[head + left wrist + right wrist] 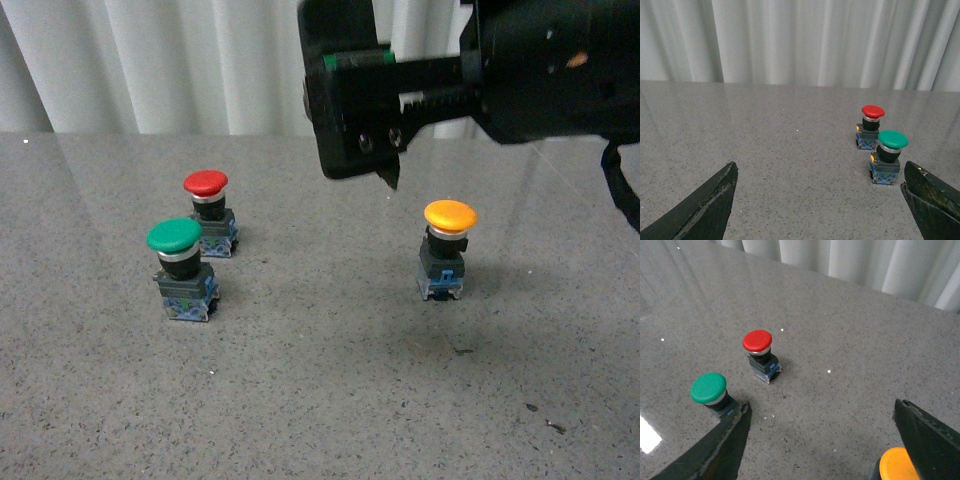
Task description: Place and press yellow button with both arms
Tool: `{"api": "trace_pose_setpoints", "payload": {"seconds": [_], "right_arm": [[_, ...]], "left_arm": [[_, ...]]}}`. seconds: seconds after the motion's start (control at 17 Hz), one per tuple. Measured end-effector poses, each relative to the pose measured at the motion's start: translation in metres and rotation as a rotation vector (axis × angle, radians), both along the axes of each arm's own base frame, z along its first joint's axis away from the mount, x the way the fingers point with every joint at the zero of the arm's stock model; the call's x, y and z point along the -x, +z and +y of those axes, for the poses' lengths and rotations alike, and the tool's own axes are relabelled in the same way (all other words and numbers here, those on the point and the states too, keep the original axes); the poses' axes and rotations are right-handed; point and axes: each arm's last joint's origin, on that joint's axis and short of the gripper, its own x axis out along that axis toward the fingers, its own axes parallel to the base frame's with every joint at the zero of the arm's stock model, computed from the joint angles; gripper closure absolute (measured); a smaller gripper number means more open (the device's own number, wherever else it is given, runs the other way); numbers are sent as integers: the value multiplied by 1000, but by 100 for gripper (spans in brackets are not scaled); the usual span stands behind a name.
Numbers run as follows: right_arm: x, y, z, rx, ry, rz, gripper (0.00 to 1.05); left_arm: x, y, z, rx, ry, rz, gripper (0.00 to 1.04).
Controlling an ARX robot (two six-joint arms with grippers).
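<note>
The yellow button (449, 216) stands upright on the grey speckled table (320, 400), right of centre. My right arm reaches in from the upper right of the front view, and its black gripper (388, 172) hangs above the table, higher than the button and a little to its left. In the right wrist view that gripper (821, 408) is open with bare table between its fingers. The yellow button's cap (897, 466) shows just inside one finger, partly covered by it. My left gripper (820, 168) is open over bare table and does not show in the front view.
A green-capped button (175, 237) and a red-capped button (206, 183) stand close together at the table's left. In the left wrist view the green-capped button (892, 139) sits near one finger, with the red-capped button (873, 111) behind it. A white curtain (160, 60) hangs behind the table.
</note>
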Motion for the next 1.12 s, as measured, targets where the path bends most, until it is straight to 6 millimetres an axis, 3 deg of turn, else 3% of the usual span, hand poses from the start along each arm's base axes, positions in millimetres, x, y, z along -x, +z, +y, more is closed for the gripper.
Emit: {"api": "trace_pose_setpoints", "payload": {"seconds": [0.47,0.76,1.12], "right_arm": [[-23,-20,-9,110,-73,129,101],[-33,-22,-24,129,-122,173,103],[-31,-27,-27,143,-108,200,103]], "left_arm": [[0,0,0,0,0,0,7],[0,0,0,0,0,0,7],[0,0,0,0,0,0,7]]}}
